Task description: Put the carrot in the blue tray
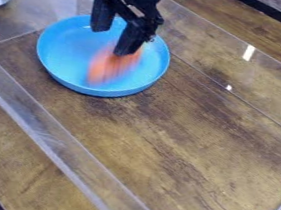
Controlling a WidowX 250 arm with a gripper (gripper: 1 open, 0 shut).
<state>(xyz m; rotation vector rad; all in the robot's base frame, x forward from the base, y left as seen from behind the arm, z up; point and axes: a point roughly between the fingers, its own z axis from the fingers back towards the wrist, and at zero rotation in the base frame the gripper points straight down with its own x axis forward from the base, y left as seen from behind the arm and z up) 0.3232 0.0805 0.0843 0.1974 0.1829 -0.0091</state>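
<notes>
Carrot (106, 67) blurred orange, inside tray (60, 51), just below claw (115, 42), apart from fingers. Long axis slanted from upper right to lower left in frame; which end is leafy not clear. Tray blue, round, holding only carrot, on wooden table (203, 158). Claw above tray's far half, fingers spread wide, gripping nothing.
</notes>
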